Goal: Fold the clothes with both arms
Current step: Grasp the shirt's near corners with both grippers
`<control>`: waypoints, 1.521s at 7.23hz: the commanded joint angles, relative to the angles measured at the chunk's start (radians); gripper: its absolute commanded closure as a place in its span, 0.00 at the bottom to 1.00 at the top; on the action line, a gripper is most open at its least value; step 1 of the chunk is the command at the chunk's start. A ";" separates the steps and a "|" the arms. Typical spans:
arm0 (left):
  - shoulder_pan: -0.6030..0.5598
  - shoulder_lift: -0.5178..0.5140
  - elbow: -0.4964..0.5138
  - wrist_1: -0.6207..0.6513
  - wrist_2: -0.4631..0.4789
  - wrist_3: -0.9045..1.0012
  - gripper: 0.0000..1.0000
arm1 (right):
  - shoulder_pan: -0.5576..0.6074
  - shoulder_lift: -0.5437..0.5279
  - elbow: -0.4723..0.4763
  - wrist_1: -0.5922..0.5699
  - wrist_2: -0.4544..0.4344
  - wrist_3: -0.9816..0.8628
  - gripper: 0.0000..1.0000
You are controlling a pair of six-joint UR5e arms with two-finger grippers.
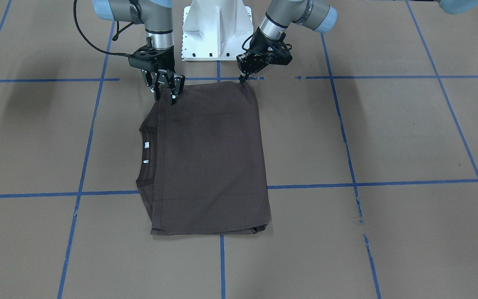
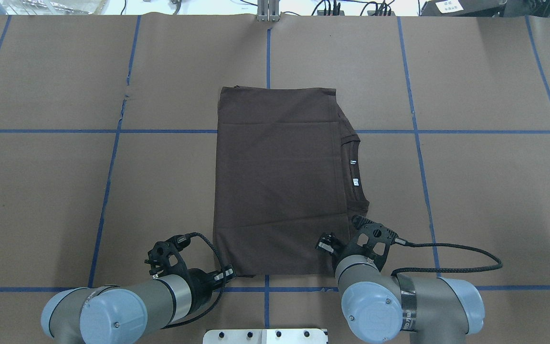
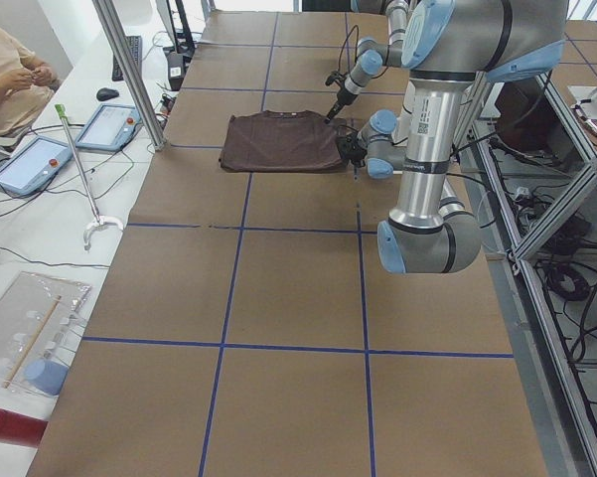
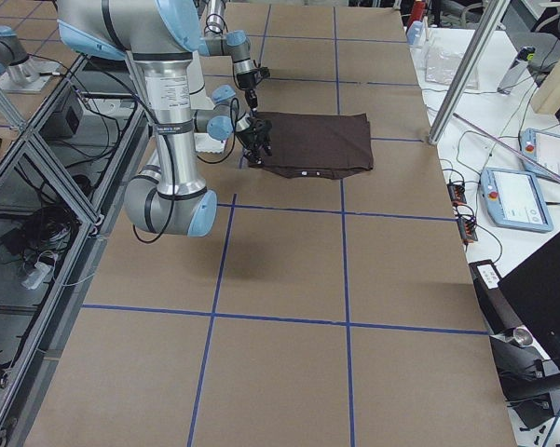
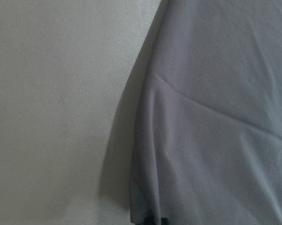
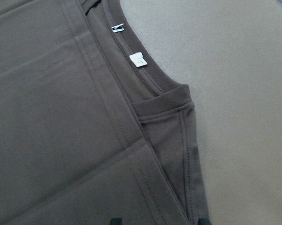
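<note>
**A:** Where do things stand?

**B:** The dark grey-brown short-sleeved T-shirt (image 1: pixel 210 158) lies folded on the brown paper-covered table (image 1: pixel 388 133). My black left gripper (image 1: pixel 243 78) is pinched closed on its base-side corner. My black right gripper (image 1: pixel 164 97) hangs spread over the collar-side corner.

**A:** Advice?

**B:** I'd say close the right, then lift both evenly.

No legible text or labels
</note>
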 commanded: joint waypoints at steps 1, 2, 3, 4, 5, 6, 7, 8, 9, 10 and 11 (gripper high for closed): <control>0.000 0.000 0.000 -0.001 -0.001 0.000 1.00 | 0.000 0.000 -0.001 -0.002 0.001 -0.002 0.37; 0.000 0.000 0.000 -0.001 -0.001 0.000 1.00 | -0.002 -0.001 -0.001 -0.002 0.001 -0.002 0.37; 0.000 0.000 0.000 -0.001 -0.001 0.000 1.00 | -0.003 -0.001 -0.001 -0.002 0.003 -0.002 0.36; 0.000 0.000 0.000 -0.001 -0.001 0.002 1.00 | -0.005 -0.003 -0.003 -0.003 0.003 -0.002 0.36; 0.000 0.000 0.000 -0.001 -0.001 0.002 1.00 | -0.005 -0.003 -0.007 -0.003 0.003 -0.002 0.35; -0.001 0.000 0.000 -0.001 -0.001 0.002 1.00 | -0.006 -0.003 -0.007 -0.003 0.003 -0.002 0.35; 0.000 0.000 0.000 -0.001 -0.001 0.000 1.00 | -0.006 -0.003 -0.007 -0.003 0.003 0.000 0.37; 0.000 0.000 0.000 -0.001 -0.001 0.002 1.00 | -0.006 0.000 -0.007 -0.002 0.004 0.001 0.66; 0.000 0.000 0.000 -0.001 -0.001 0.002 1.00 | -0.006 0.000 -0.007 -0.002 0.003 0.001 0.99; 0.000 0.000 0.000 -0.001 -0.001 0.002 1.00 | -0.005 0.000 -0.007 -0.002 0.001 0.001 1.00; -0.001 0.000 -0.002 -0.001 0.001 0.002 1.00 | -0.005 0.000 -0.007 -0.002 0.001 0.003 1.00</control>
